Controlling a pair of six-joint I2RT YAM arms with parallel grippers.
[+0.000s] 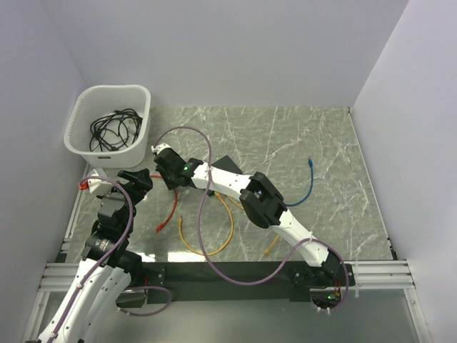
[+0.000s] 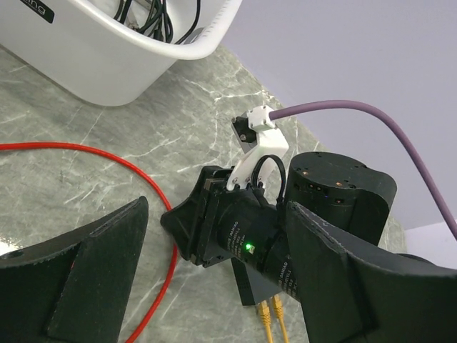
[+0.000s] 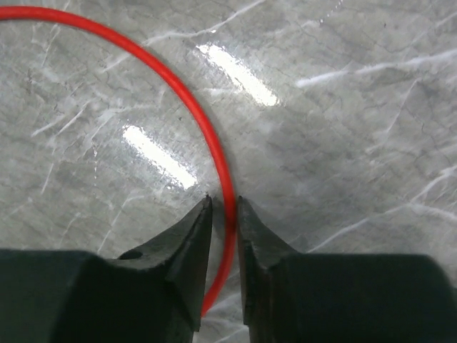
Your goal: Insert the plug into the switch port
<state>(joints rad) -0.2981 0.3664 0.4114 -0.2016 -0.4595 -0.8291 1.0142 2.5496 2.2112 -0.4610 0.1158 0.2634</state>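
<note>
While the left gripper (image 2: 214, 279) fingers stand wide, the right gripper (image 3: 224, 211) fingers are closing around the red cable (image 3: 203, 125) at the worktop (image 3: 343, 143).

Red cable (image 2: 136, 175) on marble, white basket (image 2: 107, 64) behind.

Both arms are white-shelled with chunky black joint housings, bolted to a black base plate on silver aluminium rails. A mauve cable loops loosely along each arm. The right arm (image 1: 275, 211) carries a small green light on its black wrist block, beside a white bracket where the cable plugs in. The jaws on both are matte black, tapering wedges with faceted, angular faces.
</note>
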